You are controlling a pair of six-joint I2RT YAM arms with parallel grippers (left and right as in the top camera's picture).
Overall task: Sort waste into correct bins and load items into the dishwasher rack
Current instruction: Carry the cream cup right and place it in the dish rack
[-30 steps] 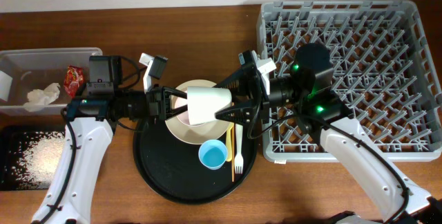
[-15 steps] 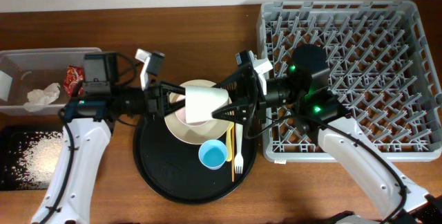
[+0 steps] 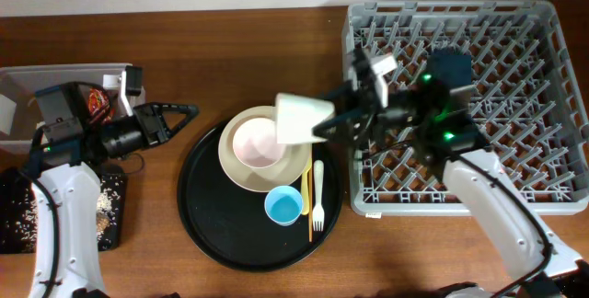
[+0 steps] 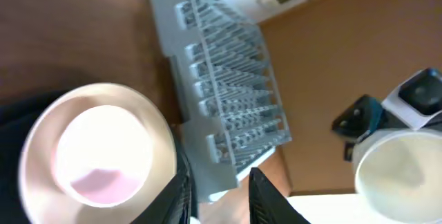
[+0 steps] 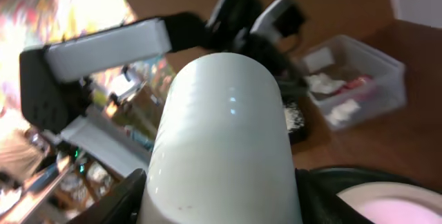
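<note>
Pinching the small cream cup (image 3: 296, 119) sideways, the right gripper (image 3: 319, 123) is risking a slip; the left gripper (image 3: 181, 114) is gaping empty.

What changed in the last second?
The left gripper let go of the small cream cup and pulled back to the left. The right gripper alone holds the cup and has carried it slightly right, toward the dishwasher rack. The pink bowl, cream plate and light blue cup stayed put.

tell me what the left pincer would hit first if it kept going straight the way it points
Probably the dishwasher rack; the left pincer would likely pass above the cream plate holding the pink bowl.
</note>
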